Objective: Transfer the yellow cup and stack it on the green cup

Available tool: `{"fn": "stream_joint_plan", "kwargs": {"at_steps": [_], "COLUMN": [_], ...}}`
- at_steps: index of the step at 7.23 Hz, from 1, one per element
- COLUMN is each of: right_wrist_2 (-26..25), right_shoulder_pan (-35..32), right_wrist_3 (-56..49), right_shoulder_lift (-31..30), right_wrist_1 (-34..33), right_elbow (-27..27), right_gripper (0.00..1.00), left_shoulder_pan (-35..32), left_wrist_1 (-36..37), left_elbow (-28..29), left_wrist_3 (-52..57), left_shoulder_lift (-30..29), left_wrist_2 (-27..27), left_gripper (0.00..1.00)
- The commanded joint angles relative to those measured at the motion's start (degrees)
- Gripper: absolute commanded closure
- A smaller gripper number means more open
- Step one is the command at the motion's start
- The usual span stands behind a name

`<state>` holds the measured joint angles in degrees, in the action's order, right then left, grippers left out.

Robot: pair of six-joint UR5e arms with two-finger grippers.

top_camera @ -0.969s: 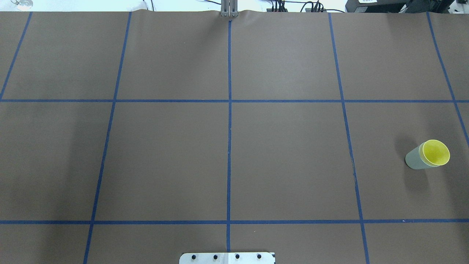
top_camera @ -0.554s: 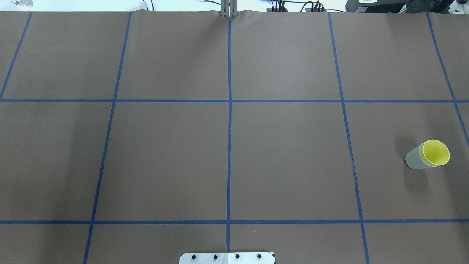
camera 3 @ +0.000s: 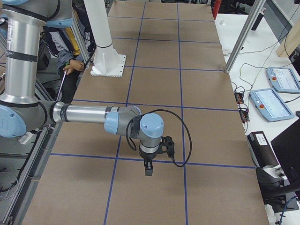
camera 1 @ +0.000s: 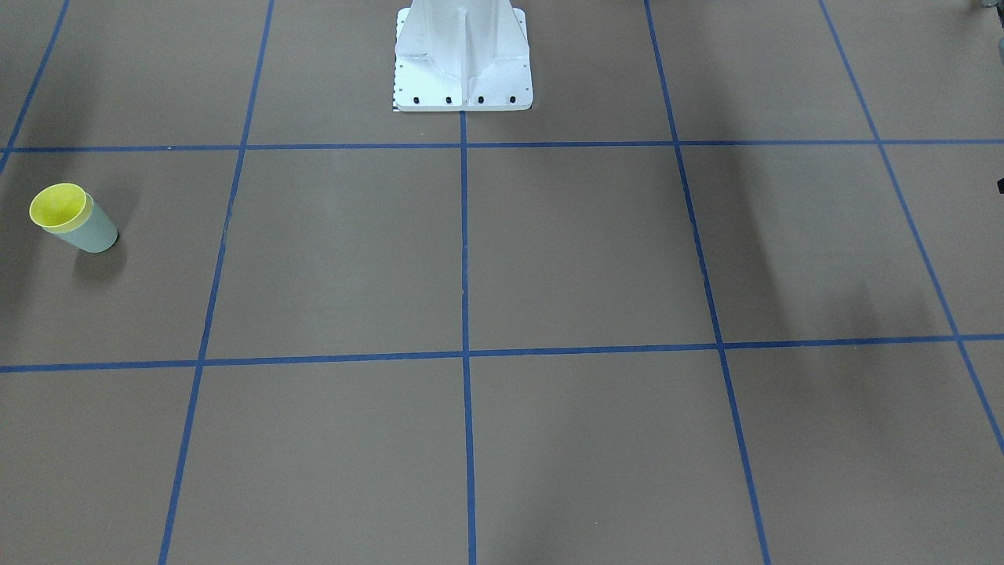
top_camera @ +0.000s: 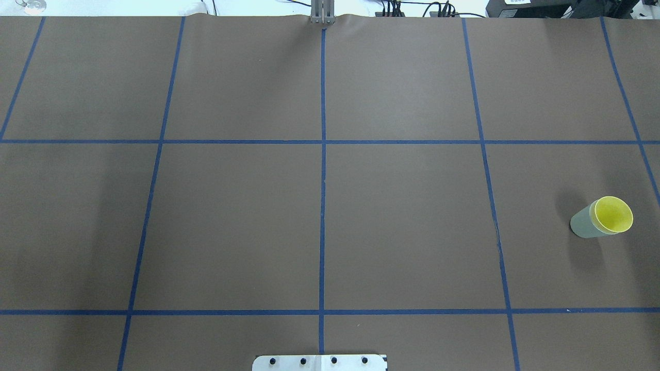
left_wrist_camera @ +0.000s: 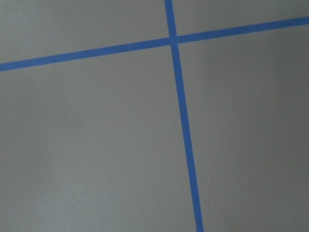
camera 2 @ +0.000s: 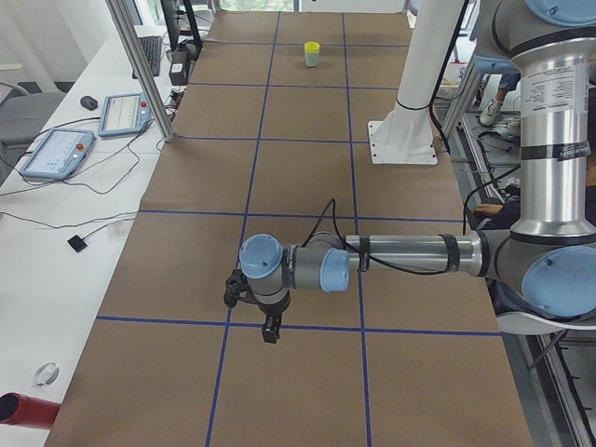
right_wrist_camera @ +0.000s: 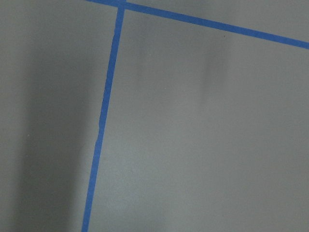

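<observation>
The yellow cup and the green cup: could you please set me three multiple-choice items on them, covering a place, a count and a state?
1. Where on the table does the green cup stand?
A. its centre
B. the robot's right side
C. the robot's left side
2. How many cups show?
A. one
B. two
C. three
3. How is the yellow cup placed?
A. nested upright in the green cup
B. lying beside it
C. upside down on the table
1 B: it is at the overhead view's right edge. 2 B: one yellow, one green. 3 A: its rim sits in the green cup's mouth.
</observation>
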<state>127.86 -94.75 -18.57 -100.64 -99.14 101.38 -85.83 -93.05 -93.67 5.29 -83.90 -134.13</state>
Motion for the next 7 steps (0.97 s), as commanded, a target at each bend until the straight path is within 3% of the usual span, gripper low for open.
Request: {"fn": "stream_joint_plan", "kwargs": {"at_steps": [1,7], "right_wrist_2": [0.0,0.0], "right_shoulder_pan": [0.0,0.0], "right_wrist_3": [0.0,-0.1], "right_shoulder_lift": [0.0,0.2], "right_wrist_1": [0.0,0.0], "right_elbow": [0.0,0.1], "right_gripper": [0.0,0.0], "left_shoulder_pan": [-0.2,-1.4], "left_wrist_1": [0.0,-2.8], "left_elbow": [0.9,0.1], "left_wrist_3": [-0.3,-0.2], "left_shoulder_lift": [-0.3,-0.3], "left_wrist_2": [1.1,1.6], "left_gripper": [0.0,0.0]}}
